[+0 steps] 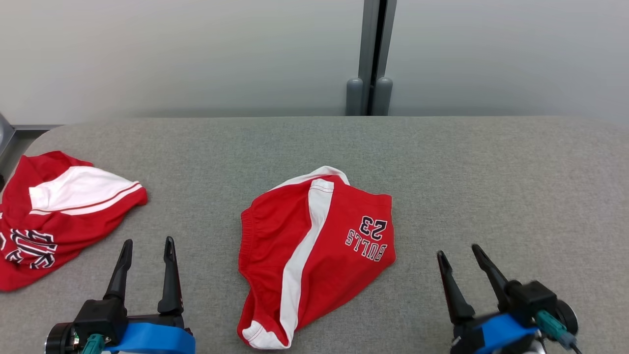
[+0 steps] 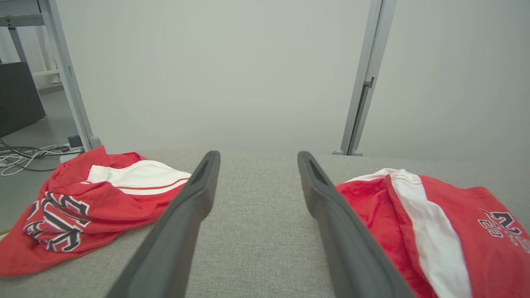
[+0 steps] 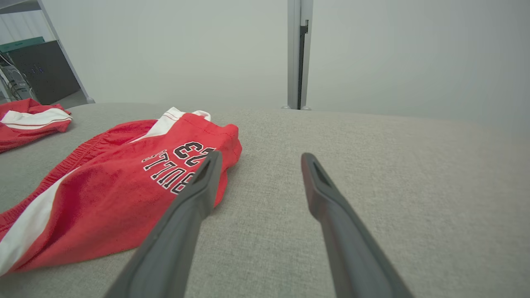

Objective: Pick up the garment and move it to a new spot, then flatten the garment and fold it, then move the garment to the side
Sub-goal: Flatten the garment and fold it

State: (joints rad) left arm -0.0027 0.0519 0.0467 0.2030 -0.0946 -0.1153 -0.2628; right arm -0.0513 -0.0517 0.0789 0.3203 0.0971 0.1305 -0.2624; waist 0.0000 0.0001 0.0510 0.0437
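Left gripper (image 1: 149, 241) and right gripper (image 1: 458, 250) gape wide, empty, flanking the red shorts (image 1: 339, 255) (marked 23).

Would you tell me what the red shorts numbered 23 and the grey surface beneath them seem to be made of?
Red shorts: probably a soft knit sports fabric, matt; it lies in limp folds with a gathered waistband.
Grey surface: apparently woven cloth, matt; a flecked weave shows.

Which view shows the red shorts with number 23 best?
Head view: the red shorts lie whole there. The left wrist view crops their lettering; the right wrist view crops their striped end.
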